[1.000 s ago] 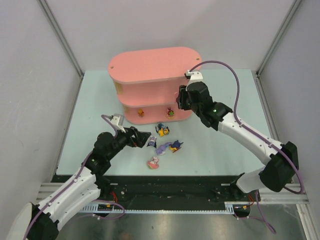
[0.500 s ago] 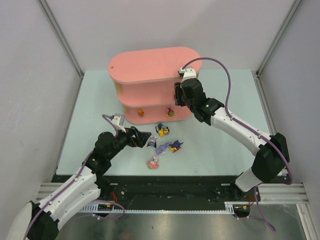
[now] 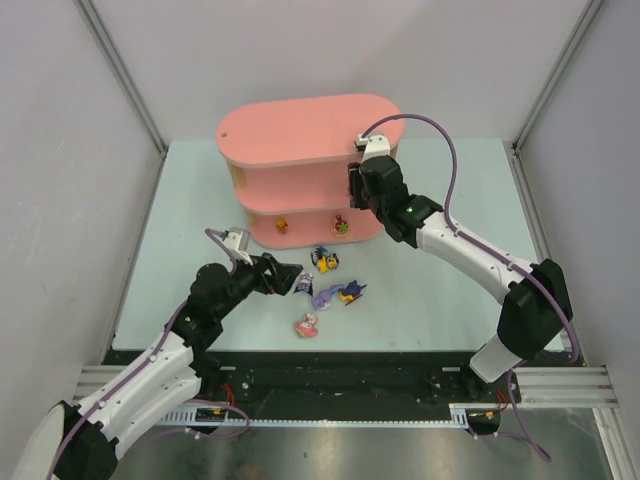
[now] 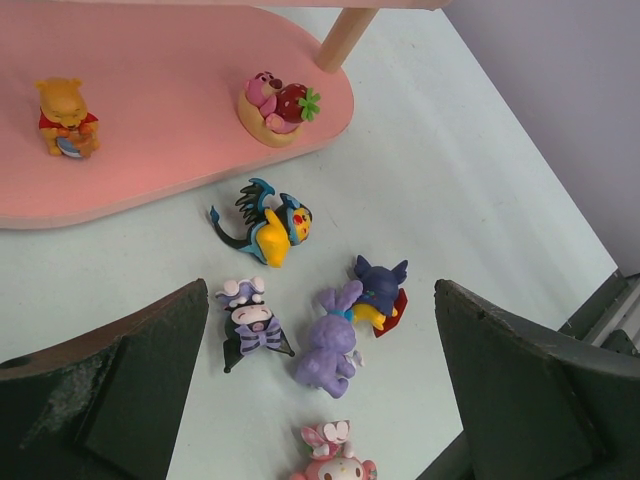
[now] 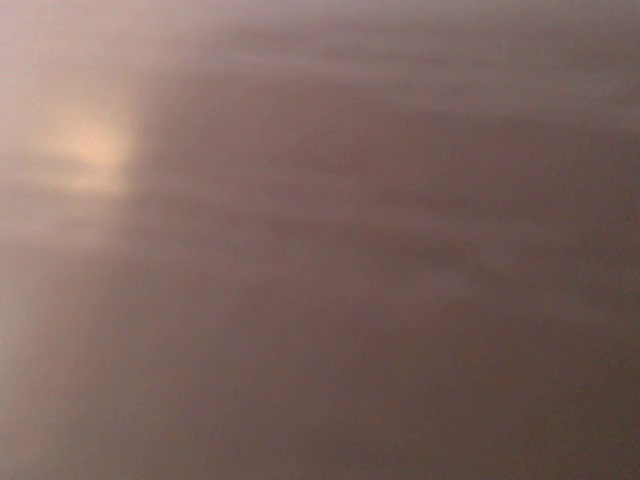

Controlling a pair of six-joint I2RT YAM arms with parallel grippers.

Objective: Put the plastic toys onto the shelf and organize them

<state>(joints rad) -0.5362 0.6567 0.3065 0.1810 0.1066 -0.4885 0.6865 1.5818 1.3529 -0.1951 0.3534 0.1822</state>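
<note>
The shelf [image 3: 300, 130] stands at the far middle of the bench [image 3: 450, 300], and only a small share of the plastic toys has reached it. Two stand on the shelf's bottom board: a yellow bear [image 4: 65, 117] toward the shelf's middle and a pink bear with a strawberry [image 4: 277, 105] by the wooden post [image 4: 345, 35] at the shelf's right end. Five more lie loose on the bench in front of that right end. A black-and-yellow winged figure [image 4: 268, 225] is nearest the shelf's front edge. Farther out are a black-eared one with a purple bow [image 4: 250, 325], a purple rabbit [image 4: 330, 345] and a dark blue one with a red cape [image 4: 380, 293]. A pink-and-white one [image 4: 335, 462] lies farthest from the shelf. The left arm [image 3: 215, 295] hangs low in front of the shelf with the left jaws spread wide and empty, framing this cluster. By my reading, it is holding still, waiting, with the black-eared toy or the rabbit the likeliest target. The right arm [image 3: 440, 235] reaches to the shelf's right end at the middle tier. Its wrist view is a pinkish blur, so I cannot tell whether the right jaws are apart, together or holding a toy. I judge the job well under half done, with at least five toys left to carry across and space out along the tiers.
</note>
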